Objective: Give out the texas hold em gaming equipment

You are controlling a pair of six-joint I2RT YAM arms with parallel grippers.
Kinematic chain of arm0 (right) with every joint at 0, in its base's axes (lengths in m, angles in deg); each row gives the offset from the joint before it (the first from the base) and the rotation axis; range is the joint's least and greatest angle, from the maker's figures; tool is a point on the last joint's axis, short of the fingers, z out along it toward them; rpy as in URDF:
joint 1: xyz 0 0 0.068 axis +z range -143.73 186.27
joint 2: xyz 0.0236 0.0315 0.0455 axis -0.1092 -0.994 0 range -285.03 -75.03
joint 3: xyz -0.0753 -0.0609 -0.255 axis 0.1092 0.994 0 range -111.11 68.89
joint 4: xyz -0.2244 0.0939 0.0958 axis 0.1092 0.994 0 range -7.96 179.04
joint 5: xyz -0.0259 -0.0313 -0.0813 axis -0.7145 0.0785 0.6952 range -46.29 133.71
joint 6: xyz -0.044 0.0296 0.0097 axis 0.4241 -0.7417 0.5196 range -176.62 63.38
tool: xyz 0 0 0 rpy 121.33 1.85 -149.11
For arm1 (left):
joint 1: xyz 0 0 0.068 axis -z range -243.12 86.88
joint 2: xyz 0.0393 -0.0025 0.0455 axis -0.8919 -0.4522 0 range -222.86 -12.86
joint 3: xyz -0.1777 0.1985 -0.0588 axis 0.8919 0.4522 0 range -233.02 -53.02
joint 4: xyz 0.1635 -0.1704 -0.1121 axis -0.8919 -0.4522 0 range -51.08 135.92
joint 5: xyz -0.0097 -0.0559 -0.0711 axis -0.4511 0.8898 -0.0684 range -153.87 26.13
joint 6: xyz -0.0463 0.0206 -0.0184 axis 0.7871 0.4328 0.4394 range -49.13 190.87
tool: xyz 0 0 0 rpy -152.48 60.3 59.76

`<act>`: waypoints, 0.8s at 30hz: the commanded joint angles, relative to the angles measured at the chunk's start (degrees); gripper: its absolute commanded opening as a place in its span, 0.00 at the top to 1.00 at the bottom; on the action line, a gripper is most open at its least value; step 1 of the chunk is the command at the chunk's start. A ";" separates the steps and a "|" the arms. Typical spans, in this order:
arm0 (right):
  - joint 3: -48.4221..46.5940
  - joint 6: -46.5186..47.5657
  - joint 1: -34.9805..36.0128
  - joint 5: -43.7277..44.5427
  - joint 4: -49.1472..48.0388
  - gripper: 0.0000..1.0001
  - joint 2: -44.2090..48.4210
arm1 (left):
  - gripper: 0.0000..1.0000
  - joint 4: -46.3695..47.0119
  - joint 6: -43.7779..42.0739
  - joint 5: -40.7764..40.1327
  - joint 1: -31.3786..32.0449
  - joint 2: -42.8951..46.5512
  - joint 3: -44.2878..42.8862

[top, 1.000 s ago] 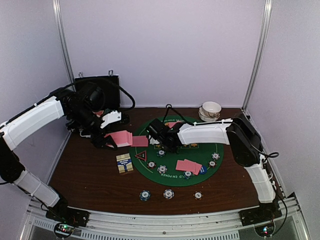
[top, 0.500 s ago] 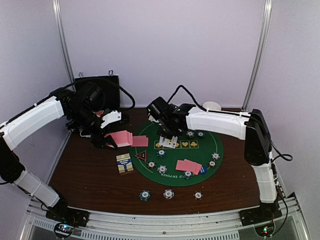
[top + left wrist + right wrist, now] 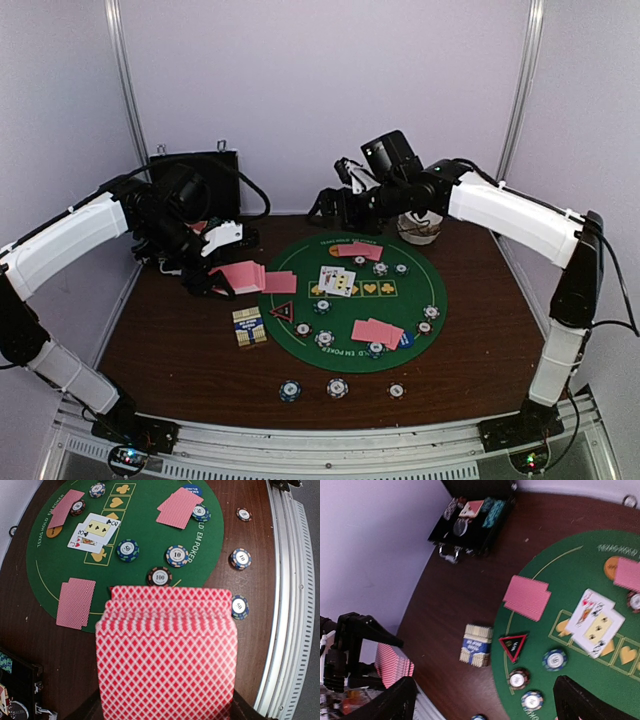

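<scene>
Pink-backed deck (image 3: 165, 650) clamped in left gripper (image 3: 210, 276), held over brown table (image 3: 170, 340) left of green mat (image 3: 445, 290). Right gripper (image 3: 336, 203) raised above mat's far edge, jaws wide, nothing between them. Two face-up cards (image 3: 336, 281) lie mid-mat. Face-down pairs (image 3: 377, 331) sit at near, left and far sides. Poker chips (image 3: 325, 339) scattered on mat, three more chips (image 3: 337, 387) on table toward front. Triangle marker (image 3: 282, 310) at mat's left rim.

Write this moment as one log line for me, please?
left gripper: shut on deck | right gripper: open, empty, in the air | face-up cards: two, overlapping, on mat
</scene>
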 commanded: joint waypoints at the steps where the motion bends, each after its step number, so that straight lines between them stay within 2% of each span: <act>1: 5.85 -18.34 0.99 -24.05 -9.56 0.00 -2.68 | 1.00 0.99 0.12 1.23 -0.33 0.72 -1.12; 24: 1.31 -31.19 7.45 -32.90 -23.98 0.01 -13.66 | 1.00 0.99 -0.19 1.59 -0.33 0.50 -1.09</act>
